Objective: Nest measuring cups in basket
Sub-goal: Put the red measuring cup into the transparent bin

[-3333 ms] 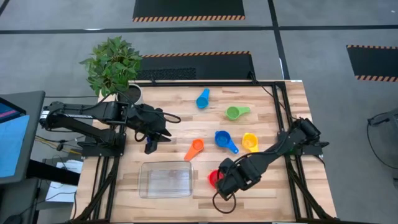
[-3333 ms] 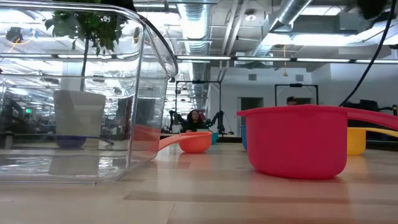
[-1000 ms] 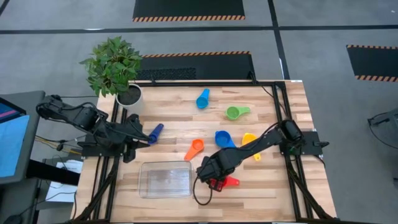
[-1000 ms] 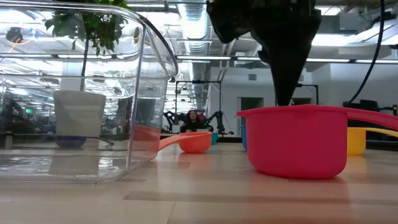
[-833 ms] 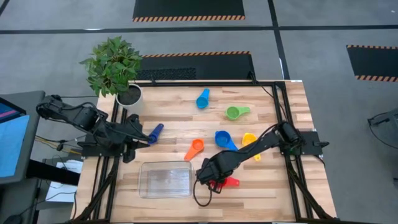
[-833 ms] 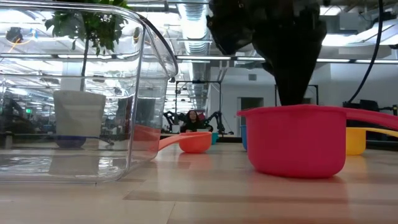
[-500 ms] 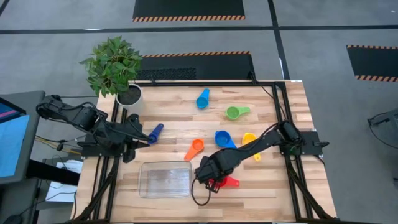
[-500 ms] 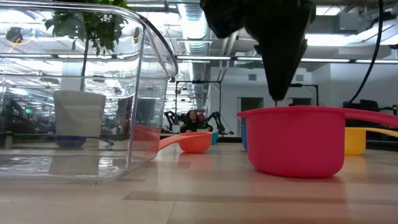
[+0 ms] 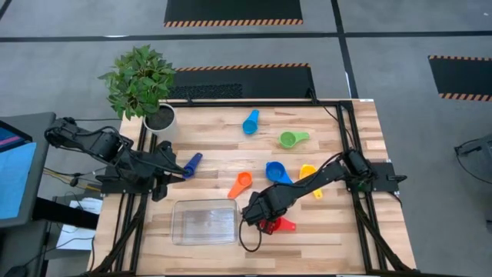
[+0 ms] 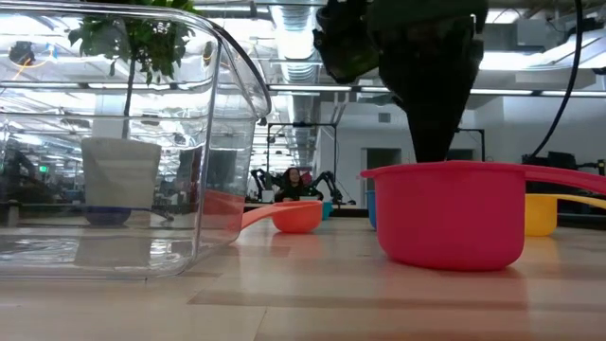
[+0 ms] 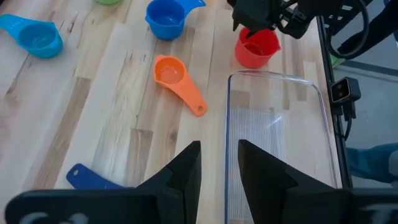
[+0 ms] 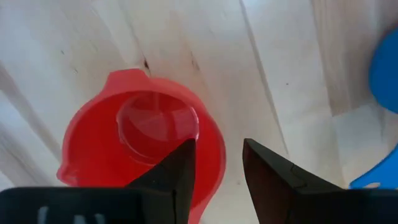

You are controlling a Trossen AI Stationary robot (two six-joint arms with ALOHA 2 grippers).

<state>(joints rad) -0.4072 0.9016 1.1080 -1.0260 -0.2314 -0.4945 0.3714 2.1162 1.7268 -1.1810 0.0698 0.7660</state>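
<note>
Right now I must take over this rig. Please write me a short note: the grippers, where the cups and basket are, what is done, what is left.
Right gripper: open, straddling the rim of the red cup, which sits on the table beside the basket.
Left gripper: open, holding nothing, parked at the table's left edge near the dark blue cup.
Basket: holds no cup.
Loose on the table: orange, blue, yellow, green, light blue.
Done: nothing nested. Left: all seven cups.

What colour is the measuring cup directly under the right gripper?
Red. The red cup shows best in the right wrist view, with the right gripper straddling its rim.
</note>
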